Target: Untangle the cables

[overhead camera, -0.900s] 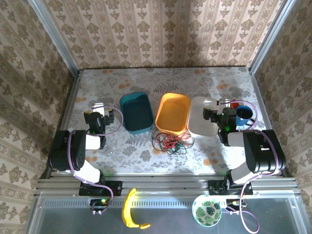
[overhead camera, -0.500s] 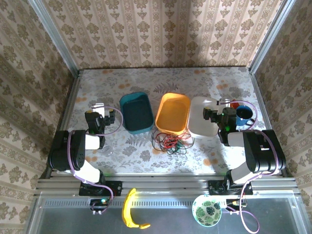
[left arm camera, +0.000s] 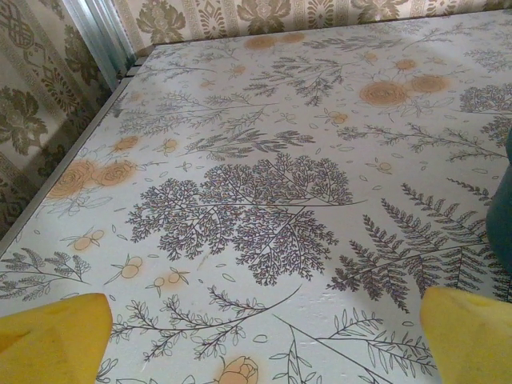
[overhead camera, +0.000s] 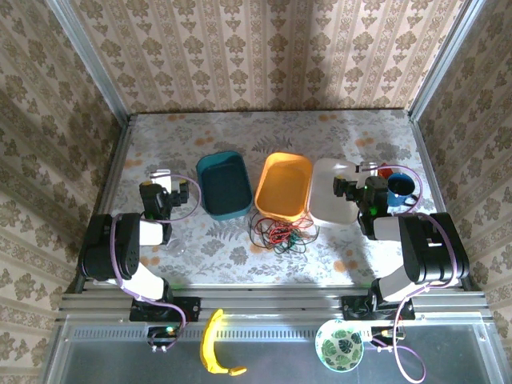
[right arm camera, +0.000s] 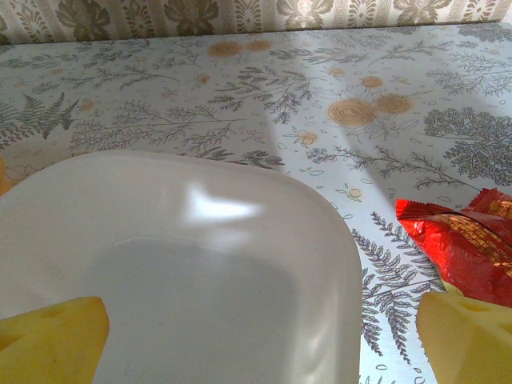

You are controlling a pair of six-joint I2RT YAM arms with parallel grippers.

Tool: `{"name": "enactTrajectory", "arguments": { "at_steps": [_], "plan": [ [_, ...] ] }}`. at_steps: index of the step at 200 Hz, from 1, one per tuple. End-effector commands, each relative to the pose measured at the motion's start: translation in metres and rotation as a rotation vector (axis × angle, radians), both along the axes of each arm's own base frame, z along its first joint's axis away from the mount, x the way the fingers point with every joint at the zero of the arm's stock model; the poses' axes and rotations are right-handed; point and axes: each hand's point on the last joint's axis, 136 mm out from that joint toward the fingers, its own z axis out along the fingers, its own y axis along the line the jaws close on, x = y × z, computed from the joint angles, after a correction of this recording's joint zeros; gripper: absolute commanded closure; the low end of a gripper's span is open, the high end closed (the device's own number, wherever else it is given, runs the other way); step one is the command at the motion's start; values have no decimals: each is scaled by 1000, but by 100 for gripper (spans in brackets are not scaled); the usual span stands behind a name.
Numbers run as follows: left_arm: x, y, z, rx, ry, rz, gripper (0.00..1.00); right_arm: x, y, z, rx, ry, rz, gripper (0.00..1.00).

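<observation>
The flower-printed table (overhead camera: 240, 136) carries the tubs and cables, and the two black arms sit folded at its near corners, the left arm (overhead camera: 120, 248) and the right arm (overhead camera: 424, 248).

Three shallow plastic tubs stand in a row across the middle: a teal tub (overhead camera: 223, 185), an orange tub (overhead camera: 284, 186) and a white tub (overhead camera: 330, 192).

The tangle of thin red, black and green cables (overhead camera: 280, 233) lies on the cloth just in front of the orange tub, its far loops touching or nearly touching that tub's near rim. It lies between the two arms and well apart from both.

The left gripper (left arm camera: 264, 332) stands wide open over bare cloth beside the teal tub, with nothing between its yellow fingertips. The right gripper (right arm camera: 264, 336) is equally wide open and empty, hovering over the right side of the white tub, with a red foil packet (right arm camera: 456, 232) just to its right.

No cable has been touched, so the work looks to be at its start. The step in hand appears to be reaching in. To do it well, each arm should probably come in low from its own side and pinch one outer loop rather than the dense centre. The arms should then draw apart slowly, keeping the wires clear of the orange rim, since such thin strands slip easily and can snag.
</observation>
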Motion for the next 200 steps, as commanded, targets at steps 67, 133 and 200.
{"name": "enactTrajectory", "arguments": {
  "at_steps": [67, 133, 200],
  "plan": [
    [16, -4, 95, -57, -37, 57, 0, 7, 2, 19, -2, -7, 25, 3],
    [-9, -155, 77, -216, 164, -276, 0, -30, 44, 69, 0, 200, -100, 22],
    [-2, -252, 45, -313, 375, -447, 0, -18, 143, 19, 253, 489, 14, 31]
  ]
}}
